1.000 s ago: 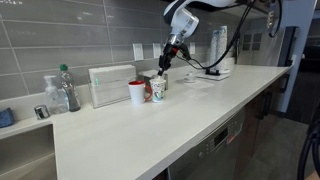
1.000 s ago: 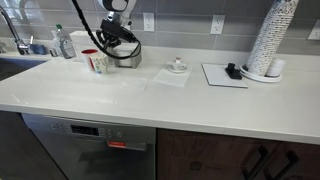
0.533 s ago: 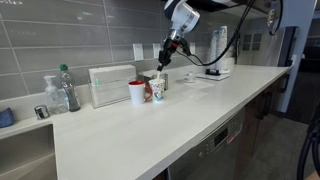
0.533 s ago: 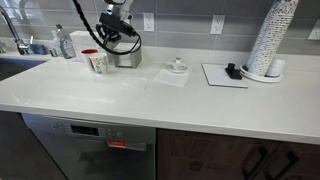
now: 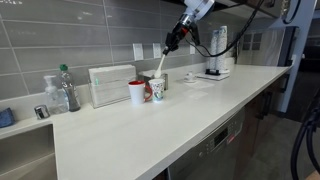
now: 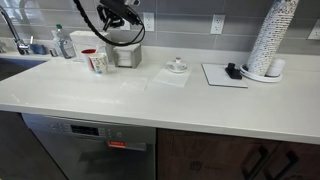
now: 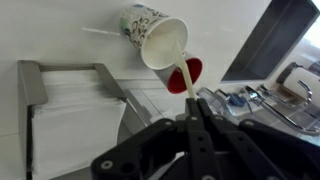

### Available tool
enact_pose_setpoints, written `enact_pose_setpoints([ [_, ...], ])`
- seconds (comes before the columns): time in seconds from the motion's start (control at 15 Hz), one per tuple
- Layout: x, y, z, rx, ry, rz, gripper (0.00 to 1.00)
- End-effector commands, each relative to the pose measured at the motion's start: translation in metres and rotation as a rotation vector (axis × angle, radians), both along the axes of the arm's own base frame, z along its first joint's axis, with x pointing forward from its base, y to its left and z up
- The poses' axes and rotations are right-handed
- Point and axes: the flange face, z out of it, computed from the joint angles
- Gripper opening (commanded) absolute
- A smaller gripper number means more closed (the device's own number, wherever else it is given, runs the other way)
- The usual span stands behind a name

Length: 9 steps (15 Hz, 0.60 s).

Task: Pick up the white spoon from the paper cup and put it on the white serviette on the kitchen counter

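Fingers (image 7: 178,132) are closed on the handle end of the white spoon (image 7: 184,78), which hangs bowl-down just above the paper cup (image 5: 157,89). The spoon looks light, thin, slick and a bit flexible. A firm pinch high on the handle suits it, but it may swivel.

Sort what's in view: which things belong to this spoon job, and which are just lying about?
Job: hand, white spoon, paper cup, white serviette, kitchen counter.
Lying about: red cup, ridged box, bottle, cup stack.
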Motion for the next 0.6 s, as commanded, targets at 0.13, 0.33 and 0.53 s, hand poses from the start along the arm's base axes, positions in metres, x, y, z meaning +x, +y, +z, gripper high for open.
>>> enact_pose_setpoints([
  [0.13,-0.037,-0.076,0.021,0.244,0.025,-0.103,0.01],
  [0.33,-0.047,-0.121,0.002,0.322,0.075,-0.219,0.01],
  [0.53,-0.058,-0.16,-0.029,0.395,0.106,-0.32,0.01],
])
